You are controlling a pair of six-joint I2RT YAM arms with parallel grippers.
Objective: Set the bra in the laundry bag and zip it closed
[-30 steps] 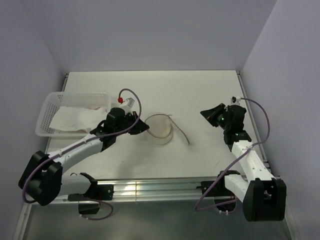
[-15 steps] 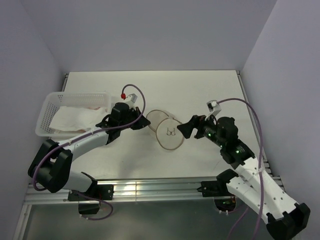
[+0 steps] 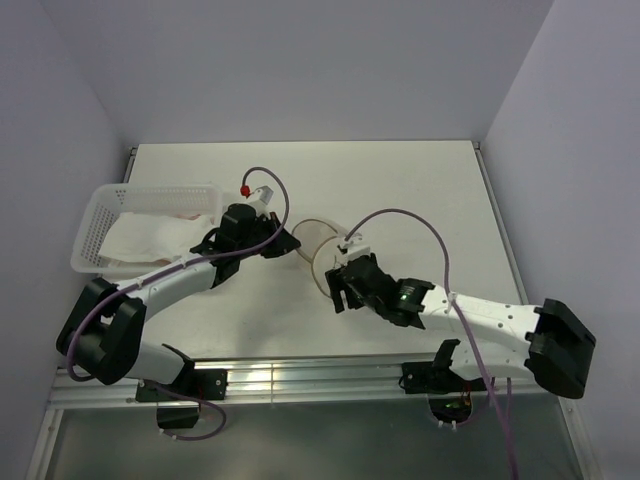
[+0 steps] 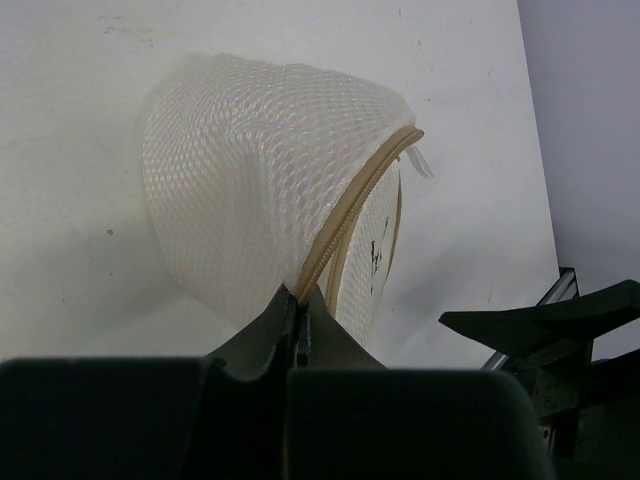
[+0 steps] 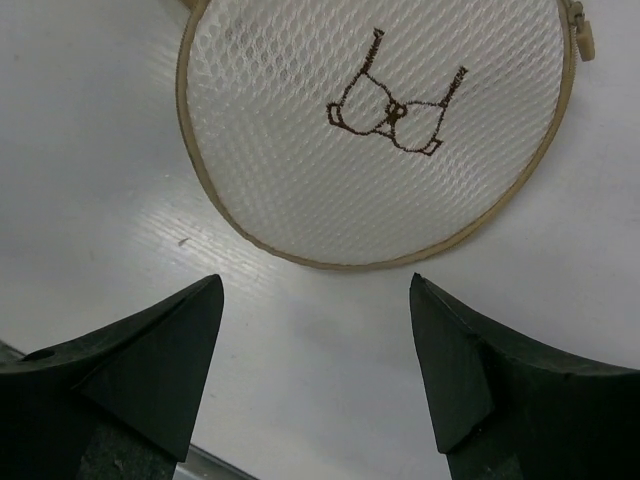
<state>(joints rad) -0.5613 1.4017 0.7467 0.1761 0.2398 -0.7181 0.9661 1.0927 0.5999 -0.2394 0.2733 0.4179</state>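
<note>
The laundry bag [image 3: 318,248] sits open at the table's middle, a round white mesh case with a tan zip rim. Its flat face with a brown bra drawing [image 5: 385,115] fills the right wrist view, and the zip pull [image 5: 583,40] lies at the upper right. My left gripper [image 4: 298,300] is shut on the bag's zip rim, seen from above at the left gripper [image 3: 288,246]. My right gripper [image 3: 341,289] hangs open just in front of the bag, its fingertips [image 5: 210,292] apart over bare table. A bit of pale pink fabric, the bra [image 3: 186,213], shows in the basket.
A white perforated plastic basket [image 3: 100,215] sits at the left edge and holds a white cloth [image 3: 140,240]. The right arm stretches across the near table from its base. Its black finger [image 4: 560,325] shows in the left wrist view.
The right arm has swung from the right side over to the bag, and its jaws have opened. The left gripper has kept its hold, and the bag's lid now shows its round face.
</note>
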